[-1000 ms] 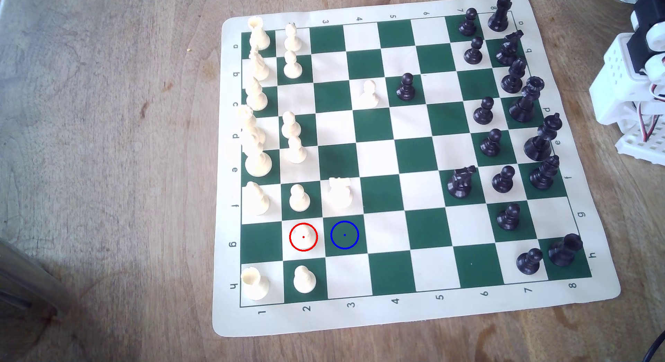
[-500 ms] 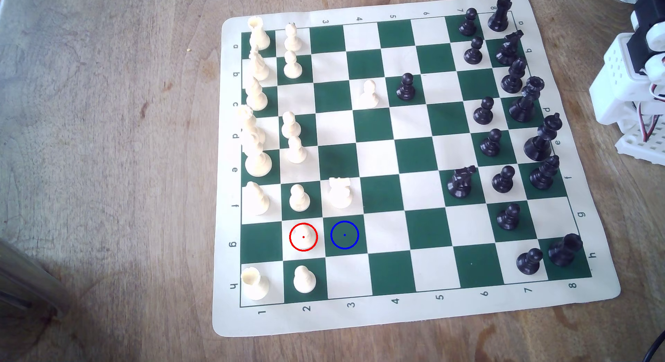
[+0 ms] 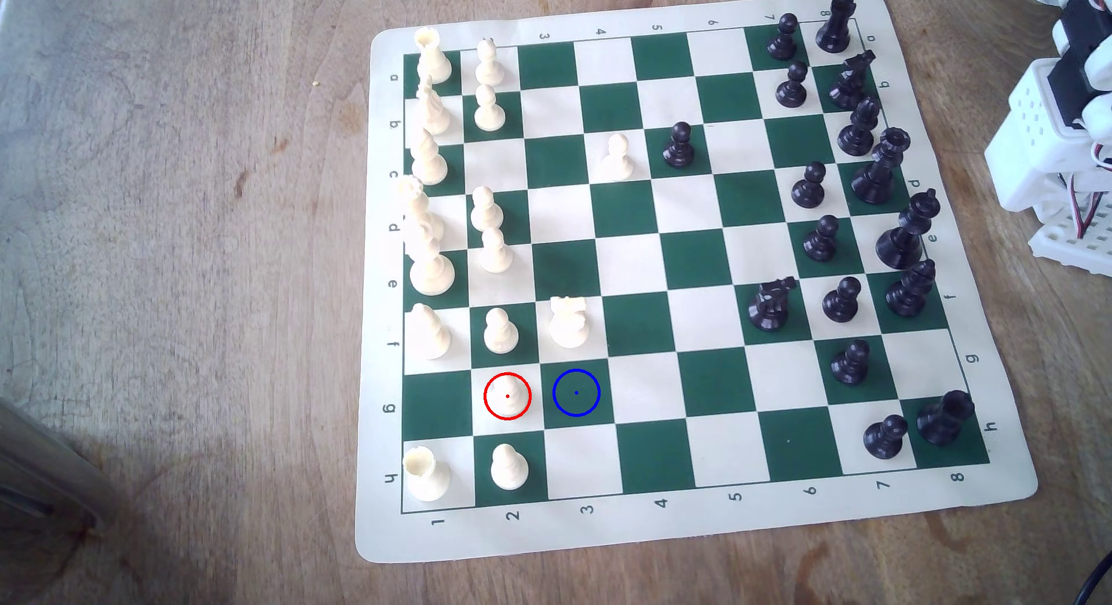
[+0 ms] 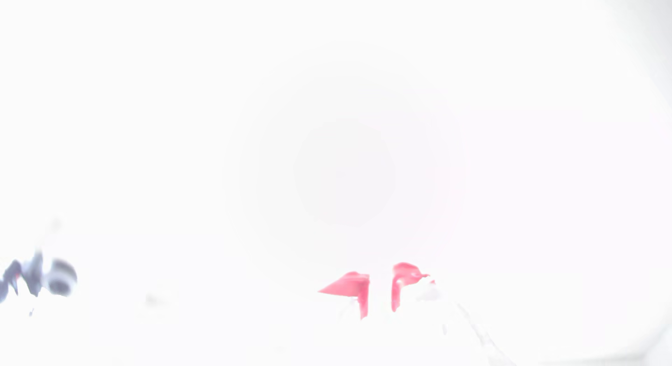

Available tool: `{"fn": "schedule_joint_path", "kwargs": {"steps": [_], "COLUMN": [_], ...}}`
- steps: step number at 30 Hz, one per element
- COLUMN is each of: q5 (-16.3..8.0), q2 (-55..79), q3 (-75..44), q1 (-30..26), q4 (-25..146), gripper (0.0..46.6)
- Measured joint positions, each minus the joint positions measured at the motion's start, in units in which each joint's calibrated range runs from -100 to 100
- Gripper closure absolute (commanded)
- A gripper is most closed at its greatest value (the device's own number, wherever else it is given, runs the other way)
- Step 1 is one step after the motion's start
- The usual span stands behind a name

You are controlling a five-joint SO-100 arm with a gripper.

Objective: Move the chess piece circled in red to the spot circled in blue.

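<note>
The chess piece (image 3: 507,394), a small cream pawn, stands inside the red ring on a cream square near the board's front left in the exterior view. One square to its right in that view lies the spot (image 3: 576,393), a dark green square with a blue ring and dot, and nothing stands on it. My white arm (image 3: 1050,130) is folded beyond the board's right edge, far from both. The wrist view is washed out to white. There my gripper (image 4: 380,293) shows only as two pink patches with a narrow gap between them.
A cream knight (image 3: 568,322) stands just behind the spot, and cream pawns (image 3: 500,331) (image 3: 509,468) flank the ringed piece. Black pieces (image 3: 842,301) crowd the board's right side. The green-and-cream mat (image 3: 662,533) lies on a wooden table.
The arm at the exterior view's right edge has shifted slightly. No chess piece has moved.
</note>
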Motion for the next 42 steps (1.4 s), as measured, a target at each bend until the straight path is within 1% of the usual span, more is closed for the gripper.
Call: {"fn": "schedule_joint_path", "kwargs": {"steps": [1,2,4,5,6,7,9,10,12,13,15,18,19,22,23,25,27,28,31,32,34,36,39,42], "q5": [1.1,1.4,0.9,0.5,0.4,0.0,-1.6,-2.9,-3.8,-4.3,-5.4,-6.6,-7.2,-8.3,-8.9,-9.7,-10.5,-11.1,-11.6,-12.2,-12.8,-14.5,-15.8,-16.8], "q2": [0.0,0.0,0.0,0.1,0.1,0.3,0.6,1.8,4.0,5.9,13.3,21.6,27.8,35.2,40.1,44.7,49.8,54.2,60.0,64.3,68.2,76.2,82.7,88.6], "q3": [0.0,0.0,0.0,0.0,0.0,0.0,-1.8,-3.7,-5.2,-7.1,-13.3,-19.1,-22.4,-26.4,-29.5,-32.0,-36.7,-41.1,-47.1,-50.5,-53.1,-58.9,-62.9,-66.9], "q1": [-0.7,-1.0,-2.3,-4.1,-4.9,-5.4,-6.9,-8.4,-9.1,-9.4,-12.2,-14.7,-16.4,-16.4,-16.4,-16.7,-16.6,-16.4,-15.7,-15.6,-15.6,-14.5,-12.8,-12.6], "q4": [8.2,12.2,20.0,29.4,33.4,36.7,45.3,55.5,62.9,66.8,75.1,79.0,79.2,79.3,79.3,79.8,81.7,83.9,86.4,86.4,86.4,85.7,84.3,82.9], "gripper": [33.4,33.1,30.5,30.5,30.4,30.4,30.4,30.4,30.4,30.7,30.4,30.6,30.6,29.4,28.8,26.1,25.2,25.5,27.0,27.4,27.9,27.7,27.7,27.9]}}
